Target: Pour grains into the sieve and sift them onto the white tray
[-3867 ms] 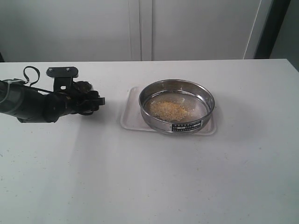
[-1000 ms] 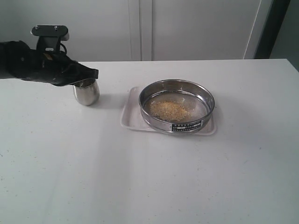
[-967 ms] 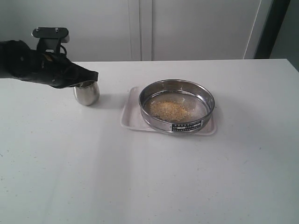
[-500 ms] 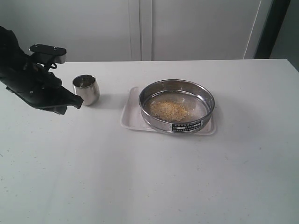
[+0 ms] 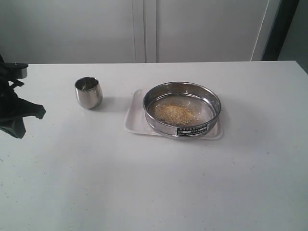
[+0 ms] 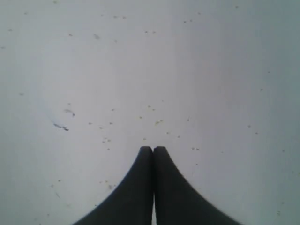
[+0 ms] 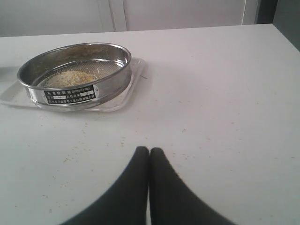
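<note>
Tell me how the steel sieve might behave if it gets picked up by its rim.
Likely rigid: the sieve has a solid-looking metal wall. Its shiny, smooth rim may slip in a pinch grip. The grains lie loose on the mesh, so a tilt would probably slide them to one side.

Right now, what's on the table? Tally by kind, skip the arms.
Steel vessels: 2, the small cup and the sieve
Trays: 1, the white tray under the sieve
Loose material: 1, the pile of grains in the sieve
Total: 4
</note>
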{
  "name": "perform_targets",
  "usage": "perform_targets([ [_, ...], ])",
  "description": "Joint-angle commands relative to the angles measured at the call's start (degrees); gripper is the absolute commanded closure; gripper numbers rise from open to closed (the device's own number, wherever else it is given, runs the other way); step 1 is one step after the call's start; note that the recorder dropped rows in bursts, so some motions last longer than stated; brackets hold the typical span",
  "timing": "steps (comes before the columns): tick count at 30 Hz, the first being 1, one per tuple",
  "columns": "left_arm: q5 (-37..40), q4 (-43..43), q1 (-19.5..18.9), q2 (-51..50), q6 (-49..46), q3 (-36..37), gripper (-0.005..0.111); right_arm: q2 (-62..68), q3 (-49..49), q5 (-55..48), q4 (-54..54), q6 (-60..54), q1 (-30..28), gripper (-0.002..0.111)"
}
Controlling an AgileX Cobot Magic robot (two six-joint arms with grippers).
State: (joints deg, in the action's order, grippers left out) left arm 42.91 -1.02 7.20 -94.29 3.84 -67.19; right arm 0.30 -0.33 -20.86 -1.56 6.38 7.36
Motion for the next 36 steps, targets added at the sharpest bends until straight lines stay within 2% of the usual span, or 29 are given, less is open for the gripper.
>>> perform_targets([
  [1,4.1,-0.6,-2.2,4.1,0.8,0.5,0.107,-0.3,0.3,0.8,-0.2,-0.1,0.2,0.108],
  [8,4.1,-1.0,-2.5,11.8,0.9,3.5,0.107,-0.3,0.3,0.8,-0.2,-0.1,0.2,0.108],
  [25,1.5,-1.4,-2.5,28.9,1.9,17.9,0.107,-0.3,0.3,0.8,-0.2,-0.1,0.2,0.108],
  [36,1.7,-1.4,-2.5,31.7,0.0,19.4,0.107,-0.3,0.3,0.8,-0.2,-0.1,0.2,0.108],
])
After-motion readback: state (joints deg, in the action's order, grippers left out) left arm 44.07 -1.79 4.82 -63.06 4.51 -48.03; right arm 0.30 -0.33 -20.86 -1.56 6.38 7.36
